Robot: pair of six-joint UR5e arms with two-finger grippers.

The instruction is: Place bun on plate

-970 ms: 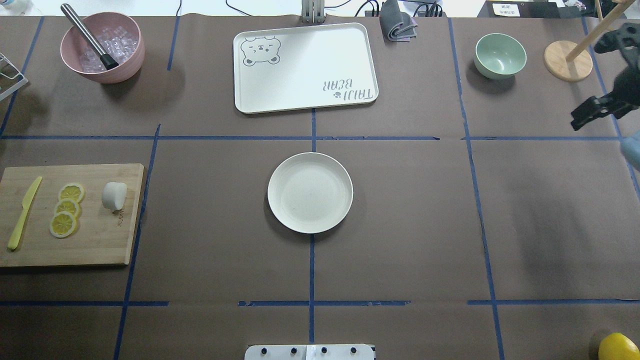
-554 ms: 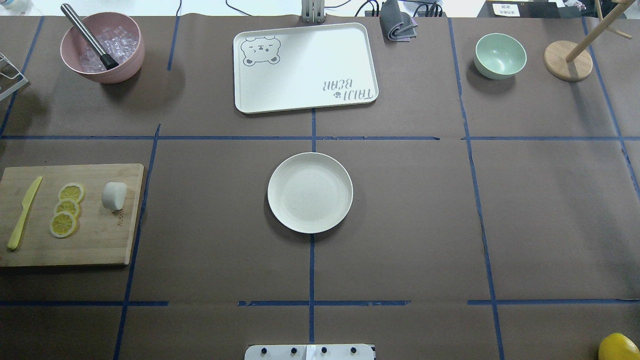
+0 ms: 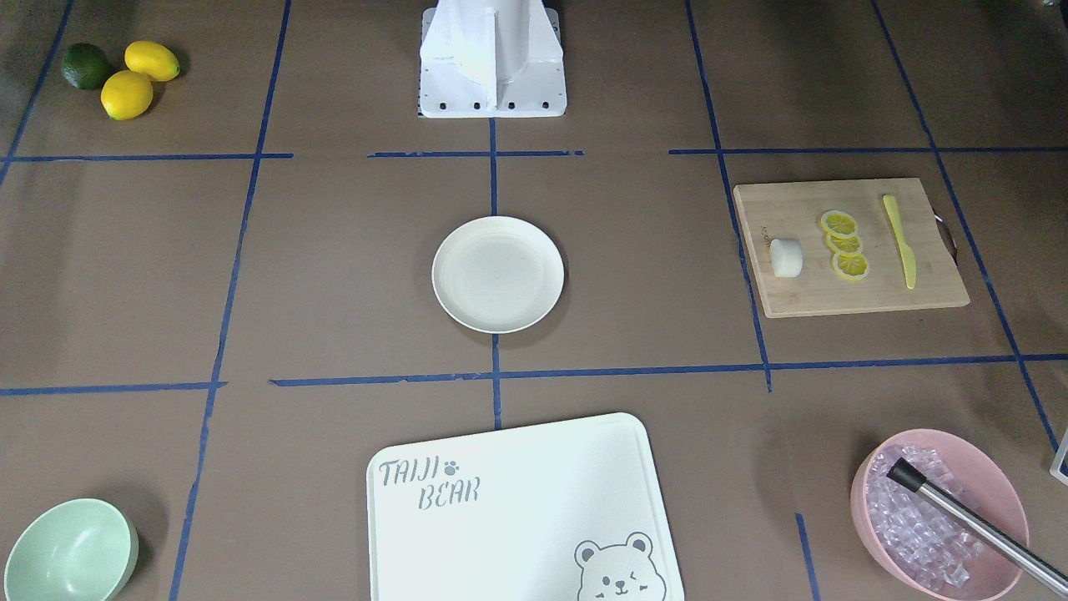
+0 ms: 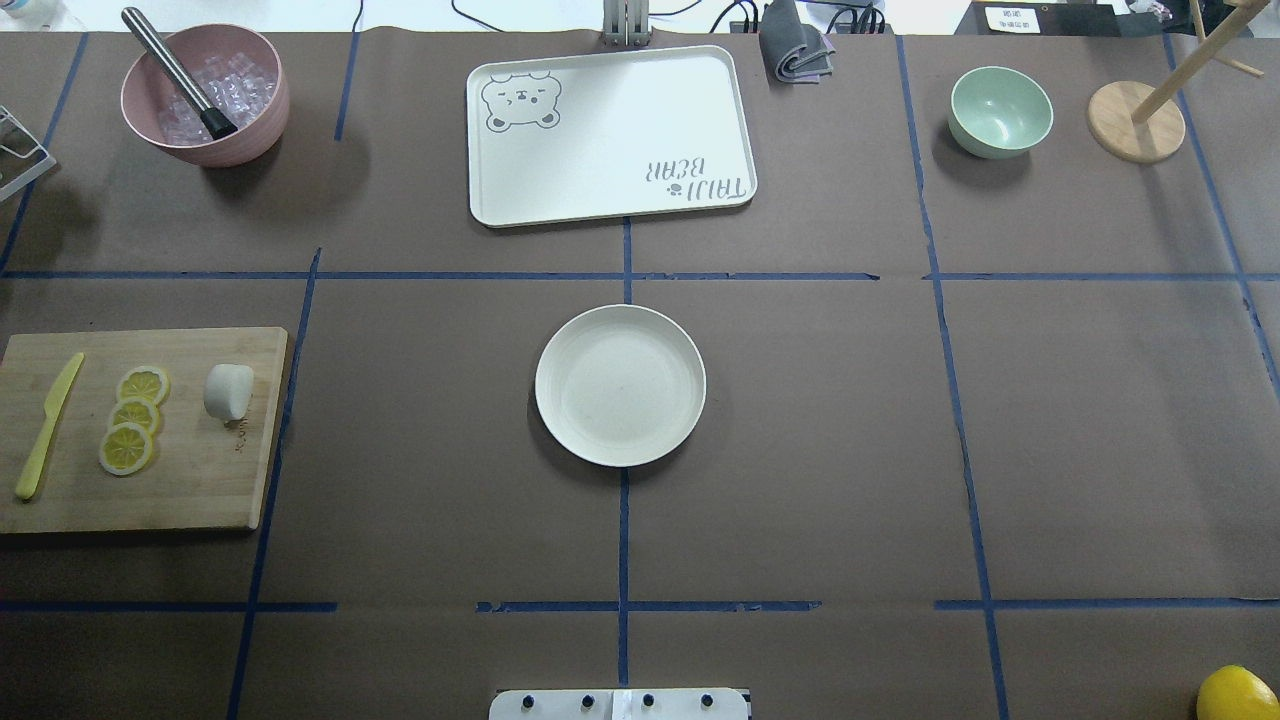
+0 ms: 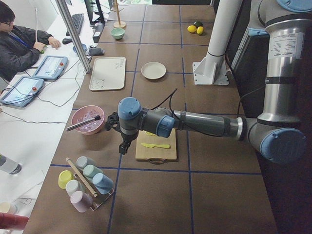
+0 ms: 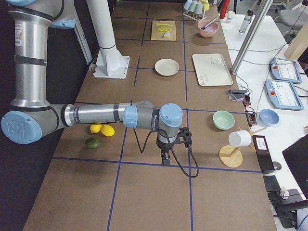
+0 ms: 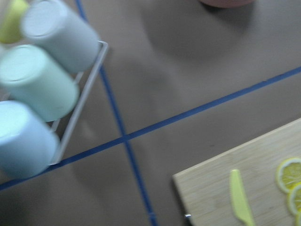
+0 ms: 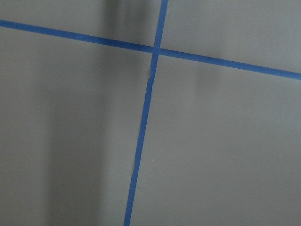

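The bun (image 4: 228, 391) (image 3: 785, 257), a small white lump, lies on the wooden cutting board (image 4: 200, 490) at the table's left, next to three lemon slices (image 4: 135, 418). At the table's middle sits the round cream plate (image 4: 620, 385) (image 3: 498, 274) with nothing on it. My left gripper (image 5: 123, 146) hangs above the table just beyond the board's outer end; it is open. My right gripper (image 6: 165, 158) hovers over bare table at the far right end, also open. Neither gripper shows in the overhead or front views.
A yellow knife (image 4: 48, 425) lies on the board. Along the far side stand a pink bowl of ice with a metal rod (image 4: 205, 95), a bear-printed tray (image 4: 610, 135), a mint bowl (image 4: 1000, 110) and a wooden stand (image 4: 1137, 120). A cup rack (image 5: 85, 183) stands near the left gripper.
The right gripper, at the overhead view's right edge a second ago, has left that view. Bun, plate and board have not moved.
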